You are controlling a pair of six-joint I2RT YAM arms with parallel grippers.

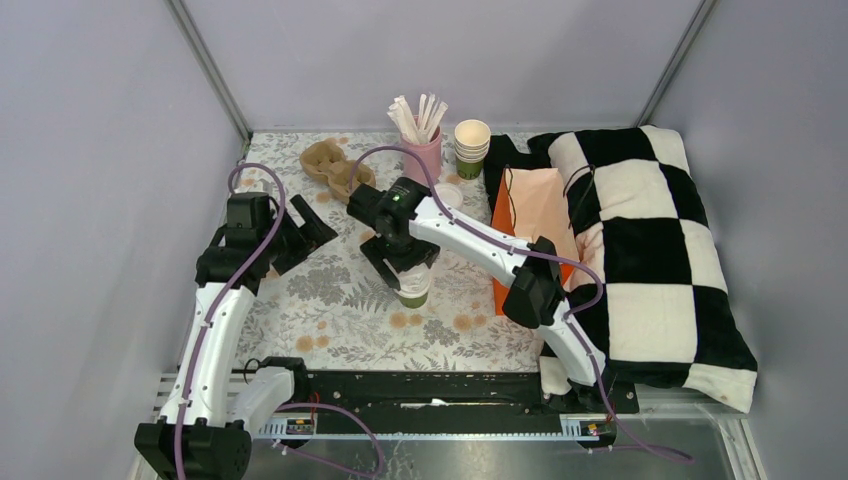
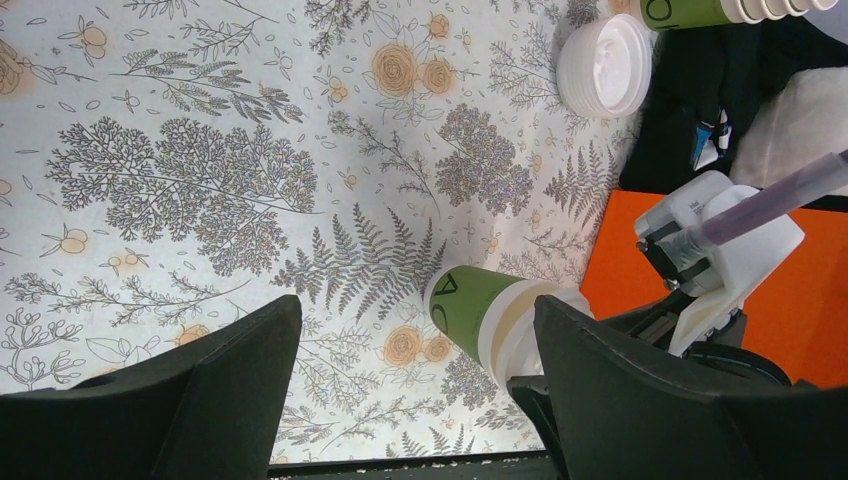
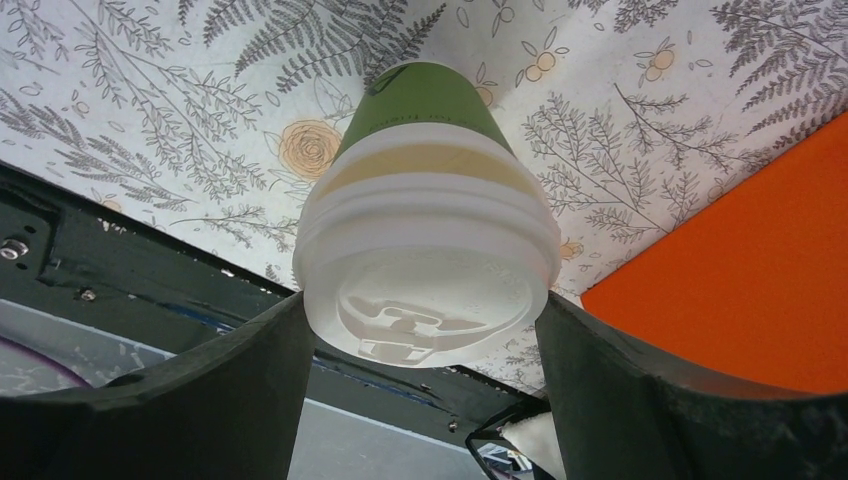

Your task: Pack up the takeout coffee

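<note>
Plain grey walls (image 1: pixel 90 120) around a table (image 1: pixel 330 300) with a fern-and-rose patterned cover (image 2: pixel 250 170), in soft even light.

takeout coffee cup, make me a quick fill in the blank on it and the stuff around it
The green cup is capped with a white ___.
It stands upright between the jaws of the ___ end effector.
The stack of spare cups stands beside the ___ cup of sticks.
Missing: lid; right; pink.

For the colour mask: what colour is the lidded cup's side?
The cup has a green side; clearest in the right wrist view.
</note>
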